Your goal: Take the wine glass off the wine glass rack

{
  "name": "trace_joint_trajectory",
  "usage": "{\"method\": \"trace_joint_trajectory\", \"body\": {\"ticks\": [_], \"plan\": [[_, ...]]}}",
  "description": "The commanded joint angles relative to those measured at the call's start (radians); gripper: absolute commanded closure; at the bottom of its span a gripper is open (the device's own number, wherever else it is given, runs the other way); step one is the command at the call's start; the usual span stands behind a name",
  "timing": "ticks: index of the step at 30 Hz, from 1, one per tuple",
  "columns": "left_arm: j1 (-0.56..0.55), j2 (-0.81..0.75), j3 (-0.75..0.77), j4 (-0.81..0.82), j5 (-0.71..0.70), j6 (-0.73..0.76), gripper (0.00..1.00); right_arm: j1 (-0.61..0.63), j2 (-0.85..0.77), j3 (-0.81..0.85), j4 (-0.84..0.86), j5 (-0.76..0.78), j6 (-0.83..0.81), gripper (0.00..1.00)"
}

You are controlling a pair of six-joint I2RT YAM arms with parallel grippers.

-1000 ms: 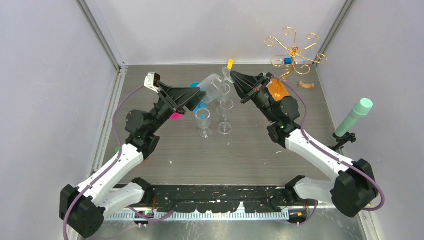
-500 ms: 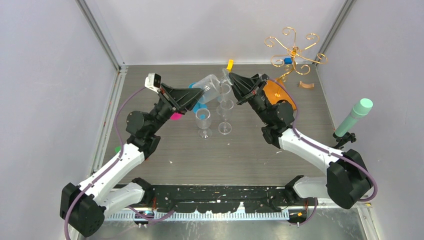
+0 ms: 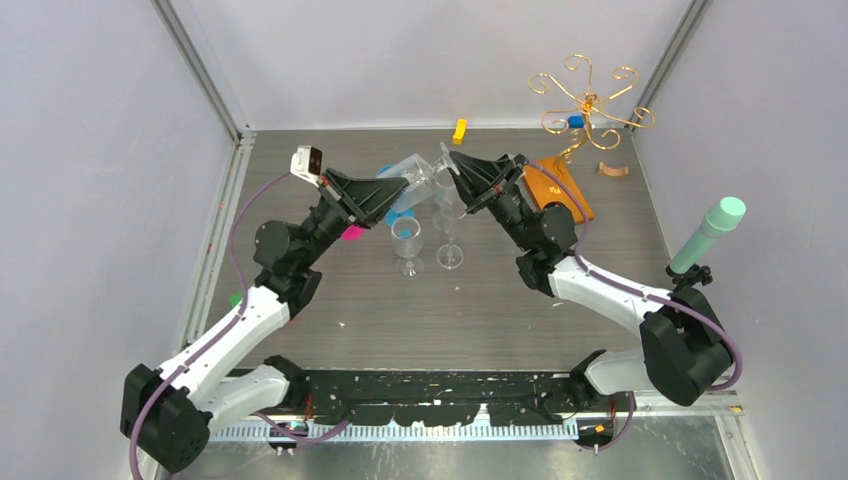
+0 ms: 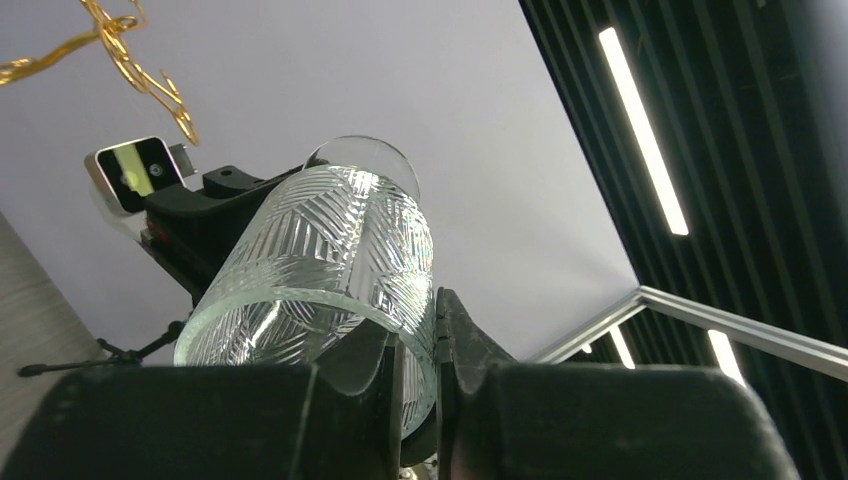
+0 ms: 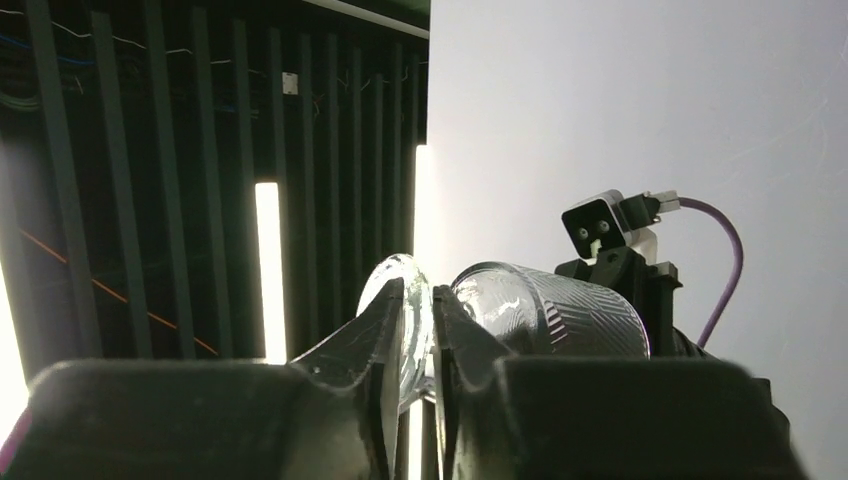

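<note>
Several glasses (image 3: 406, 243) stand upright mid-table. Above them one wine glass (image 3: 418, 173) hangs tilted. The left gripper (image 3: 402, 187) pinches its rim and the right gripper (image 3: 448, 159) clamps its foot. One rack (image 3: 587, 98) stands far right, well apart.

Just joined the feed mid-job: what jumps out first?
A cut-pattern wine glass hangs tilted over the table's middle, the left gripper pinching its bowl rim, the right gripper its foot. Several more glasses stand below it. The gold wine glass rack sits at the far right corner, no glass visible on it.
</note>
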Motion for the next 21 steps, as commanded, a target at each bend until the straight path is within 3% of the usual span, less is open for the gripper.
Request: {"method": "trace_joint_trajectory", "body": {"ticks": [1,2,4,8,11,14,21], "plan": [[-0.007,-0.093,0.045,-0.084,0.032,0.158,1.0,0.004,-0.002,0.011,0.023,0.017,0.092,0.62],[-0.008,-0.116,0.052,-0.136,0.024,0.197,1.0,0.004,-0.004,0.012,0.015,0.011,0.082,0.55],[-0.008,-0.164,0.077,-0.285,0.002,0.31,1.0,0.004,-0.014,0.02,-0.026,-0.002,0.042,0.33],[-0.008,-0.263,0.189,-0.686,-0.122,0.649,1.0,0.004,-0.051,0.034,-0.151,-0.026,-0.098,0.18],[-0.008,-0.307,0.29,-1.028,-0.334,0.885,1.0,0.004,-0.107,0.048,-0.359,-0.034,-0.197,0.16],[-0.008,-0.332,0.34,-1.216,-0.54,1.043,1.0,0.003,-0.167,0.074,-0.527,-0.034,-0.324,0.16],[-0.008,-0.312,0.38,-1.5,-0.632,1.147,1.0,0.004,-0.25,0.214,-1.043,0.015,-0.671,0.16]]}}
